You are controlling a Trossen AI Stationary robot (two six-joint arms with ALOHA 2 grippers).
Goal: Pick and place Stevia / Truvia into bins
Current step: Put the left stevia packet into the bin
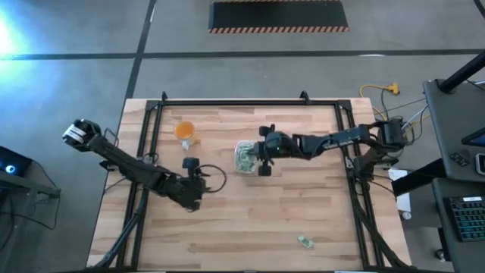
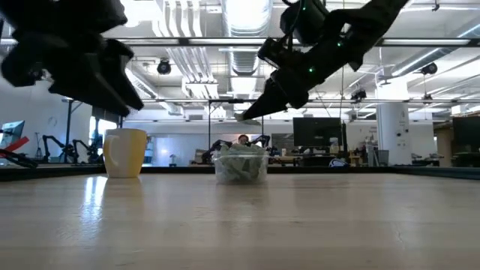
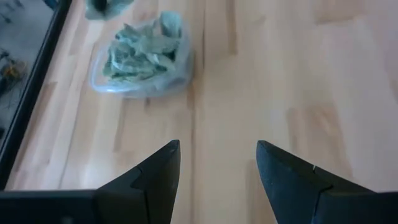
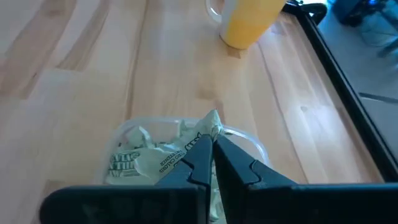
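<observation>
The clear bin (image 1: 245,157) stands mid-table, piled with pale green and white Stevia sachets (image 4: 149,158). My right gripper (image 4: 211,138) hangs just above the bin's right rim, shut on one sachet (image 4: 212,122); the low view shows it slanting down over the bin (image 2: 240,166). My left gripper (image 3: 217,163) hovers open, with nothing between its fingers, left of and nearer than the bin (image 3: 140,59). One lone sachet (image 1: 305,241) lies flat near the table's near right. My right gripper pinches a sachet between its two fingertips, with one crumpled end (image 4: 213,118) poking out past them. The fingers slant down from the table's right. The sachet is lifted clear, above the heap in the bin (image 2: 244,115).
An orange cup (image 1: 185,131) stands upright left of and beyond the bin (image 2: 125,152). A black frame rail (image 1: 144,136) runs round the wooden table. Bare wood lies between the bin and the near edge.
</observation>
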